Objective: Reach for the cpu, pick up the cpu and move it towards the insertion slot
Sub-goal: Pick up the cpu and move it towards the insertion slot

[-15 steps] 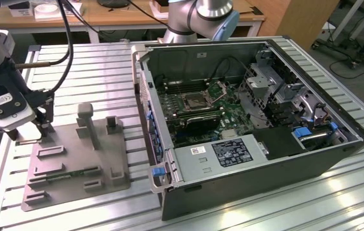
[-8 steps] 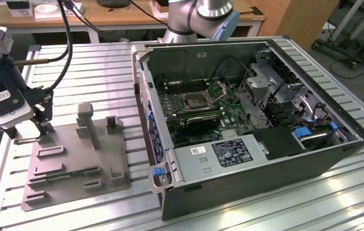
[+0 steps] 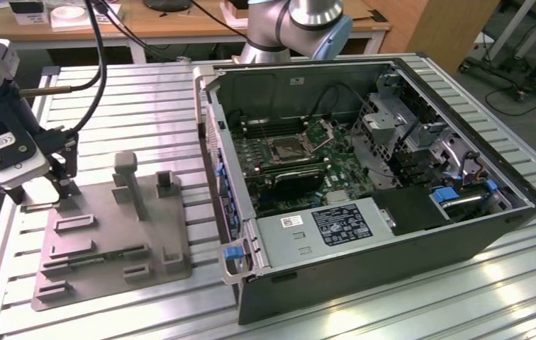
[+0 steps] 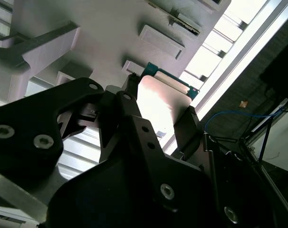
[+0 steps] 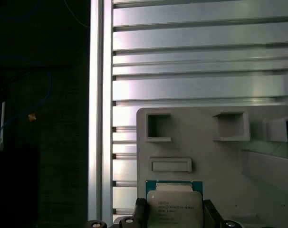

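The gripper (image 4: 159, 102) pinched the cpu (image 5: 175, 208) by two opposite edges near an edge of the grey fixture plate (image 5: 258, 166), well apart from the insertion slot (image 3: 290, 147), a sensible hold, I judged, for a light, stiff, slick chip with a likely delicate underside.
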Action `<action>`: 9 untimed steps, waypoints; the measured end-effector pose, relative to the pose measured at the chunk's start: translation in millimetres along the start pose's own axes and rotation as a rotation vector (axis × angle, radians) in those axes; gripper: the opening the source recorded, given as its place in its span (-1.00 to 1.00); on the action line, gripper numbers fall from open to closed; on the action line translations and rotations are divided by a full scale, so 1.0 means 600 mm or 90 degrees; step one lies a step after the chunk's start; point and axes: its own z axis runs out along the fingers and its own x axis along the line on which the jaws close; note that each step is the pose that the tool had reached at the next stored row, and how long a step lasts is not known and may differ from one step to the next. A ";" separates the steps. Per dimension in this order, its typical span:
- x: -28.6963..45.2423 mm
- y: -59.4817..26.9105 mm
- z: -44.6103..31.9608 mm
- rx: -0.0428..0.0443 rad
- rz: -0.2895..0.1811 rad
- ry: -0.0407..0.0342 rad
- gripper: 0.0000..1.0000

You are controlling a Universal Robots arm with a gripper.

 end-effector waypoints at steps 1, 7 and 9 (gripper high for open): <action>0.000 0.000 0.000 0.0000 0.000 0.0000 0.08; 0.000 0.000 -0.004 0.0000 0.000 0.0000 0.08; 0.000 0.000 -0.007 0.0001 0.000 0.0001 0.08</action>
